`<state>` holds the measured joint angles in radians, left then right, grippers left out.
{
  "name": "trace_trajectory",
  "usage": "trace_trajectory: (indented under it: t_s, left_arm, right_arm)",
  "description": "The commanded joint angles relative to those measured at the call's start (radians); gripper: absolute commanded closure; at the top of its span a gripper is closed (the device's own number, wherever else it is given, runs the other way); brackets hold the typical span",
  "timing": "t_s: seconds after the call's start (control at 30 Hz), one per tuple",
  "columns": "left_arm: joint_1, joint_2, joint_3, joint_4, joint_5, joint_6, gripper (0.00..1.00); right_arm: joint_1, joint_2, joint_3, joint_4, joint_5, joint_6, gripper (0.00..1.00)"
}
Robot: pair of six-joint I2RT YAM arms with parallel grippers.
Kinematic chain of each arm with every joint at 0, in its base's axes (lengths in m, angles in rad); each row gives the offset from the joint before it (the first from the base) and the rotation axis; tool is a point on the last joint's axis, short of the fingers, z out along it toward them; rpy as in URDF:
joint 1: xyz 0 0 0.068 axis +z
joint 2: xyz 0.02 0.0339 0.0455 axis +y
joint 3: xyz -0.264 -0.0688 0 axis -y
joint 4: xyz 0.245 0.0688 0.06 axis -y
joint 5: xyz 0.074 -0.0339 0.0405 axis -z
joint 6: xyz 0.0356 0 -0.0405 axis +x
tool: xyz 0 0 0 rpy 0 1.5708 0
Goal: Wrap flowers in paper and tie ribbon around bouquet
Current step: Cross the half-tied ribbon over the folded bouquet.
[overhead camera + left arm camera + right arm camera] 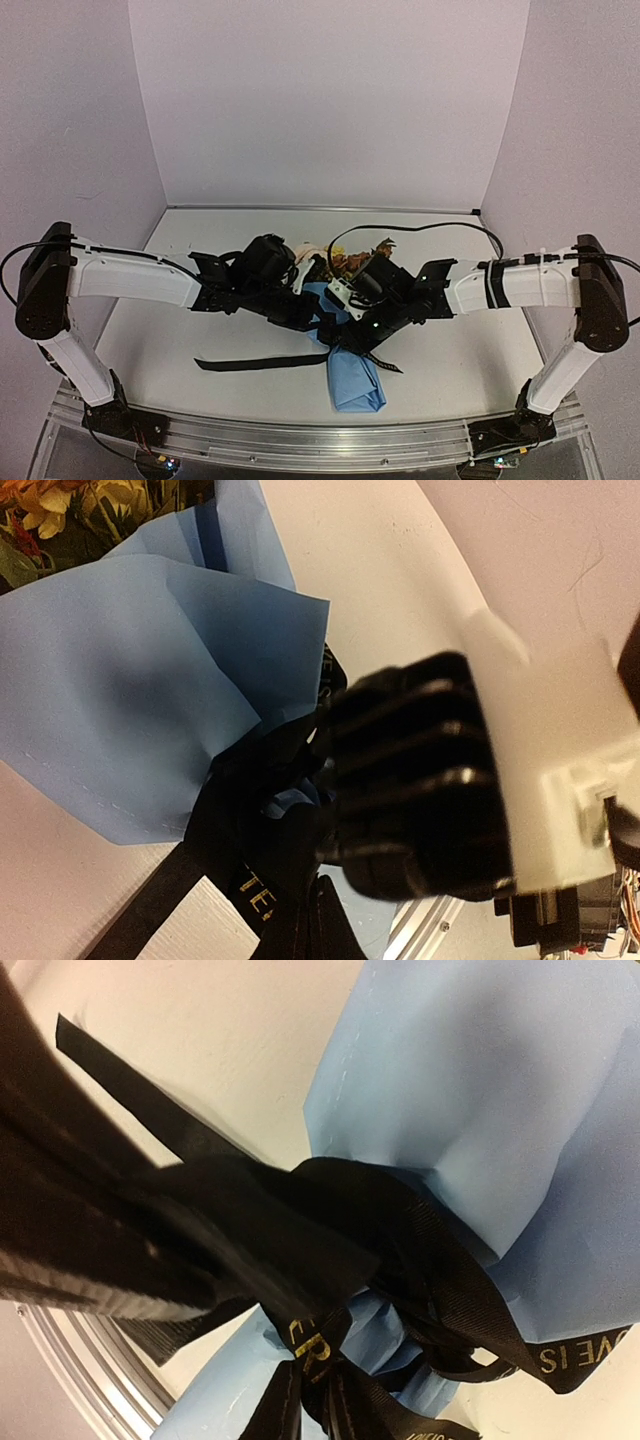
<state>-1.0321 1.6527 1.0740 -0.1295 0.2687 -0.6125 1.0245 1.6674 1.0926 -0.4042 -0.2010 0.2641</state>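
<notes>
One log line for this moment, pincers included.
stage: tying ribbon | paper: wrapped round flowers | ribbon: around paper's waist | left pincer: shut by ribbon | right pincer: shut on ribbon

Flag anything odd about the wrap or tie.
The ribbon is no neat bow: it sits in a bunched, twisted tangle at the pinched waist of the paper, and in the top view one tail trails left across the table. Nothing looks torn or spilled.

Soft, even light (wrist close-ups blurred nearby).
</notes>
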Motion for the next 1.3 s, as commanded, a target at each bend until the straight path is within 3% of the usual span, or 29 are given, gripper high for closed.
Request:
trace_trajectory:
  t_s: [0.0,0.53,1.27]
  left_arm:
    - [0.006,-0.027,-0.012,0.024,0.009,-0.013,1.0]
    - [0.018,-0.098,-0.156,0.013,-0.072,-0.073,1.0]
    - [0.032,-0.203,-0.343,-0.018,-0.095,-0.118,1.0]
  right_arm:
    - [0.002,0.018,0.04,0.014,0.02,0.057,0.97]
    - [0.002,-0.168,-0.064,-0.242,0.274,-0.033,1.0]
    - [0.0,-0.217,-0.253,-0.219,0.339,-0.012,1.0]
